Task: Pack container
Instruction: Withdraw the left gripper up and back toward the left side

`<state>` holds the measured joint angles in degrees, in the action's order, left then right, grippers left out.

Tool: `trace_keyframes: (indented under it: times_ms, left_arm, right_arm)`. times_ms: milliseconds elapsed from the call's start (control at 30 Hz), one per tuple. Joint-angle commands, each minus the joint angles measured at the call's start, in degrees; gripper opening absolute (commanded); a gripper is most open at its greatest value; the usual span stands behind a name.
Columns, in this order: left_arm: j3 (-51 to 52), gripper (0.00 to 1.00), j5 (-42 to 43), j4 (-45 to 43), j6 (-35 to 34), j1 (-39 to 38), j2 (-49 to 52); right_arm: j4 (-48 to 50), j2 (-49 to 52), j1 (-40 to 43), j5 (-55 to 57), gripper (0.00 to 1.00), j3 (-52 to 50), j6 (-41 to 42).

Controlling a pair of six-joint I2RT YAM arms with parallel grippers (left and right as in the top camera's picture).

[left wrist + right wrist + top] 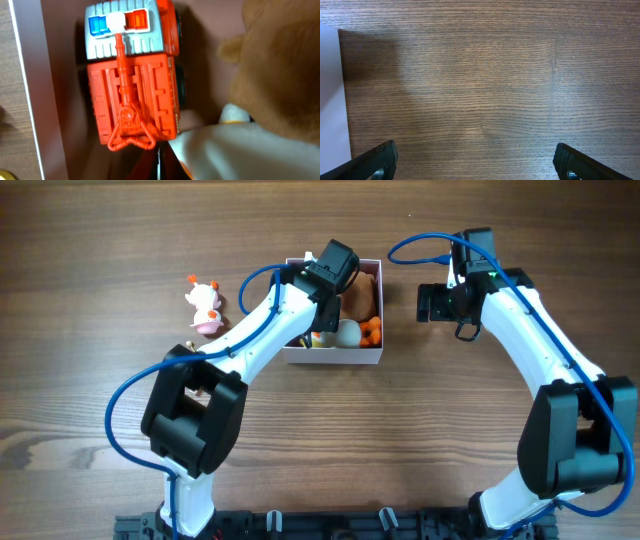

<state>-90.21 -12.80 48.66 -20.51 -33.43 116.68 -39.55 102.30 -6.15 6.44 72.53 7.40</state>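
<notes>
The container point(345, 357), a white-walled box with a dusty-pink inside point(60, 100), stands at the table's middle with several toys in it. My left gripper point(326, 308) reaches down into it. In the left wrist view its jaws point(159, 166) are shut with nothing between them, just below a red fire truck point(132, 90). A brown plush point(280, 65) and a white plush point(240, 150) lie beside the truck. My right gripper point(437, 302) hovers over bare wood to the right of the container, open and empty point(476, 167), the box's white wall point(330, 100) at its left.
A pink and white toy figure point(204, 305) stands on the table left of the container, next to my left arm. An orange toy point(371, 332) sits in the box's front right corner. Wood table point(480, 430) lies all around.
</notes>
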Motion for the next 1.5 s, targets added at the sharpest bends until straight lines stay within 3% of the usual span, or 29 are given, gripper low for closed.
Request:
trace_keyframes:
  times_ms: [0, 333, 567, 700, 967, 1267, 1467]
  left_arm:
    - [0.4, 0.04, -2.3, -1.8, -0.5, 0.0, 0.9]
    - [0.4, 0.09, -4.2, -2.1, 0.8, -0.1, 0.9]
    - [0.3, 0.04, -4.1, 1.3, 0.8, -0.1, 0.3]
    - [0.3, 0.04, 0.4, 1.5, 0.8, 0.0, -1.7]
    - [0.3, 0.04, 0.7, 1.9, 0.5, 2.0, -9.7]
    - [0.3, 0.06, 0.8, 6.3, 0.1, 19.1, -13.8]
    - [0.3, 0.05, 4.2, 3.5, 0.1, 31.4, -13.7]
  right_arm:
    - [0.1, -0.5, 0.1, -0.3, 1.00, 0.1, -0.6]
    - [0.1, -0.5, 0.1, -0.3, 1.00, 0.1, -0.6]
    - [0.1, -0.5, 0.1, -0.3, 1.00, 0.1, -0.6]
    - [0.1, -0.5, 0.1, -0.3, 1.00, 0.1, -0.6]
    - [0.1, -0.5, 0.1, -0.3, 1.00, 0.1, -0.6]
    - [0.1, -0.5, 0.1, -0.3, 1.00, 0.1, -0.6]
    - [0.1, -0.5, 0.1, -0.3, 1.00, 0.1, -0.6]
